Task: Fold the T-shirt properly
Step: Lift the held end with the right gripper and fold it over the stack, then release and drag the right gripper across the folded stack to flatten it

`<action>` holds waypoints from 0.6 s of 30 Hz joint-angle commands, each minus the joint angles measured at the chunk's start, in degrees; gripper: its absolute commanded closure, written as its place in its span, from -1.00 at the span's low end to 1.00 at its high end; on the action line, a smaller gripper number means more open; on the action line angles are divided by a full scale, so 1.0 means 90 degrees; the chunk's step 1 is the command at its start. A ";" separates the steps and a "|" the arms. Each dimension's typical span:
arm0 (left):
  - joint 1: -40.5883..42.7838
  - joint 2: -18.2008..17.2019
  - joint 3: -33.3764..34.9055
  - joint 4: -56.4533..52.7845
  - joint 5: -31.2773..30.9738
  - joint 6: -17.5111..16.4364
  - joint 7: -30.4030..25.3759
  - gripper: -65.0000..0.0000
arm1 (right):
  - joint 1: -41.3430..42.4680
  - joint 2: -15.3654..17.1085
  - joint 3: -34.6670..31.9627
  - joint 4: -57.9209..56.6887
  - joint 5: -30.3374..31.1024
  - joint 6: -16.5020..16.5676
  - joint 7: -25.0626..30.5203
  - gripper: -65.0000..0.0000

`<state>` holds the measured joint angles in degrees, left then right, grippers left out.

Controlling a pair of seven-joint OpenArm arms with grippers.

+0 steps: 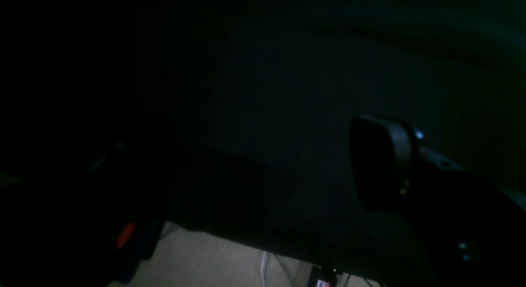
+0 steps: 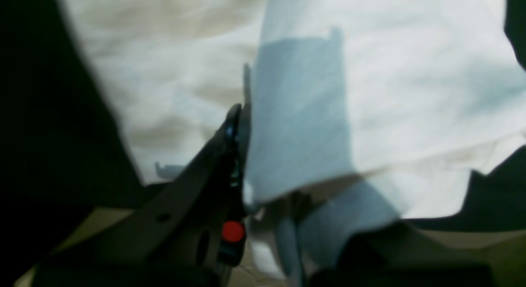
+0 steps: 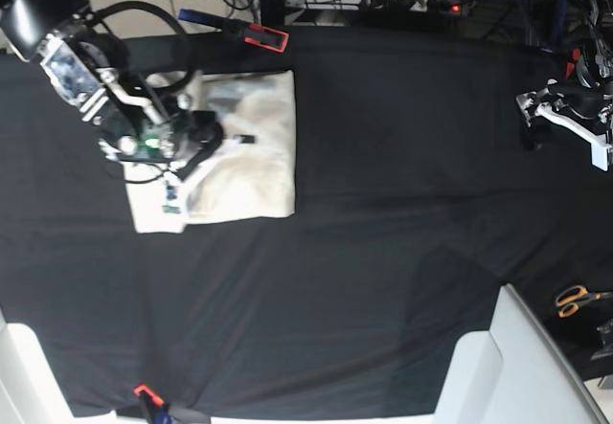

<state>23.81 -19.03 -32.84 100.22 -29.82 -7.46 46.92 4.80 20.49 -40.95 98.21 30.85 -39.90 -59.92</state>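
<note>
The cream T-shirt (image 3: 254,146) lies folded into a rough rectangle on the black table cloth (image 3: 383,213), at the far left of the base view. My right gripper (image 3: 239,139) reaches over its middle from the left. In the right wrist view the gripper (image 2: 242,118) is shut on a raised flap of the T-shirt (image 2: 370,93), which hangs across the picture. My left gripper (image 3: 533,122) hovers open at the table's right edge, far from the shirt. The left wrist view is very dark; one of its fingers (image 1: 382,163) shows over black cloth.
A blue clamp (image 3: 235,27) with a red tip grips the far table edge just beyond the shirt. Orange-handled scissors (image 3: 575,300) lie at the right edge. A white panel (image 3: 508,367) rises at the front right. Another clamp (image 3: 148,400) sits at the front edge.
</note>
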 commanded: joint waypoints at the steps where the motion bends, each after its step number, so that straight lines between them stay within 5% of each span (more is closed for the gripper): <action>1: -0.0013 -0.0098 -0.0048 0.0092 -0.0022 -0.0006 -0.0138 -1.00 | 0.0107 -0.0074 -0.0017 0.0111 -0.0229 -0.0011 -0.0038 0.99; 9: -0.0004 -0.0098 -0.0048 0.0092 -0.0022 -0.0006 -0.0138 -1.00 | 0.0117 -0.0953 -0.0085 0.0062 -0.2124 -0.0011 -0.0741 0.99; 18: -0.0004 -0.0098 -0.0048 0.0082 -0.0022 -0.0006 -0.0138 -1.00 | 0.0351 -0.0992 -0.0866 -0.0622 -0.2163 -0.0011 -0.0751 1.00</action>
<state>23.81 -19.07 -32.80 100.22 -29.95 -7.49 46.92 6.87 11.51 -49.06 91.70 11.86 -39.86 -67.26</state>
